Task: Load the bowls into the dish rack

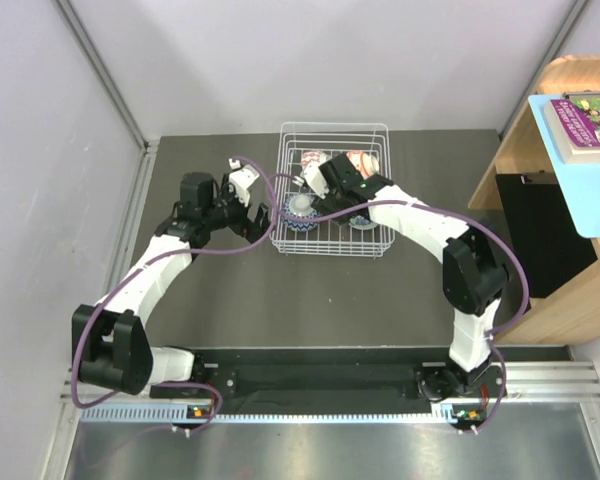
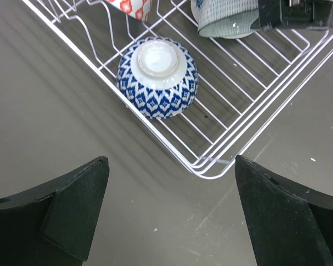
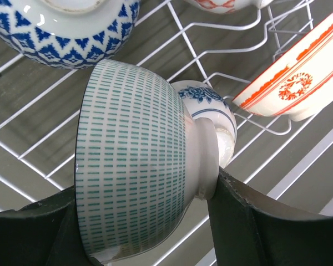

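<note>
Inside the dish rack [image 1: 330, 253], toward its middle, the right tool [image 3: 150, 216] grips a pale green-dashed bowl [image 3: 133, 155] turned on its side: one finger presses against the rim side, the other against the foot ring, so the bowl is pinched along its axis. Whether it already rests on the wires below cannot be told. Just behind it sits a blue-flowered bowl [image 3: 211, 111], and an orange-red bowl [image 3: 294, 83] leans on the prongs beside it, with another orange-red one at the top edge of the right wrist view. A blue-and-white bowl [image 2: 157, 77] lies upside down near the rack's corner.

Outside that corner the left tool [image 2: 170, 188] hangs over the bare counter [image 2: 55, 111], jaws spread wide and holding nothing.

All five bowls look to be within the rack, so this seems the last placement. The bowl is probably stiff glazed ceramic: rigid, fairly light, slick under the pads, and liable to chip against its neighbours or the wire. The foot ring gives a firm ledge; the rim side is smoother and could slip. A gentle set-down between prongs before letting go seems wise.
</note>
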Robot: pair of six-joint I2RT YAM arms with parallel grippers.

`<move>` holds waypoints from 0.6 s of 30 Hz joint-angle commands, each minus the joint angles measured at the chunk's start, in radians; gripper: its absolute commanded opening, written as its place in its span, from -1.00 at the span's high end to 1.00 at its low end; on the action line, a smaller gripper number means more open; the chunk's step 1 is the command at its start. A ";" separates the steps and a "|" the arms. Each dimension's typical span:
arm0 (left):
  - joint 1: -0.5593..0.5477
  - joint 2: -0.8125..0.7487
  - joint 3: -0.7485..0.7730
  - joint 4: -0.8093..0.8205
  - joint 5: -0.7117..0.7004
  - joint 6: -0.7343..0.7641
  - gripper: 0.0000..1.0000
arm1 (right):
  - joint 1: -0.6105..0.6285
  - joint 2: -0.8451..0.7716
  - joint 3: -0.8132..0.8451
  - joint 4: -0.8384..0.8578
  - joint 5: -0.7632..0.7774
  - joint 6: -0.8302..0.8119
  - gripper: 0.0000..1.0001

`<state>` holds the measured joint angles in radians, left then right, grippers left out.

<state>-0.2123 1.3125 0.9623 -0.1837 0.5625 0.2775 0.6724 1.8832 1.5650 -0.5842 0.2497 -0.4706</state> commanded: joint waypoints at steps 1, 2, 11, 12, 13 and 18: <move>0.005 -0.013 -0.056 0.166 -0.025 -0.037 -0.98 | 0.013 -0.002 0.064 0.031 0.056 0.044 1.00; 0.005 -0.003 -0.053 0.174 -0.033 -0.040 -0.98 | 0.012 -0.007 0.066 0.026 0.050 0.055 1.00; 0.004 0.162 0.067 0.230 -0.082 -0.060 -0.98 | 0.012 -0.082 0.069 0.015 0.016 0.139 1.00; 0.002 0.174 0.073 0.236 -0.096 -0.063 -0.98 | 0.012 -0.094 0.069 0.012 -0.001 0.148 1.00; 0.004 0.198 0.079 0.242 -0.128 -0.067 -0.98 | 0.012 -0.101 0.067 0.011 -0.006 0.153 1.00; 0.001 0.267 0.116 0.253 -0.161 -0.075 -0.78 | 0.010 -0.124 0.061 0.000 -0.007 0.184 1.00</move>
<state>-0.2111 1.5394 1.0245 0.0067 0.4469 0.2230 0.6758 1.8572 1.5715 -0.6182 0.2489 -0.3283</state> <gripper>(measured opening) 0.933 0.600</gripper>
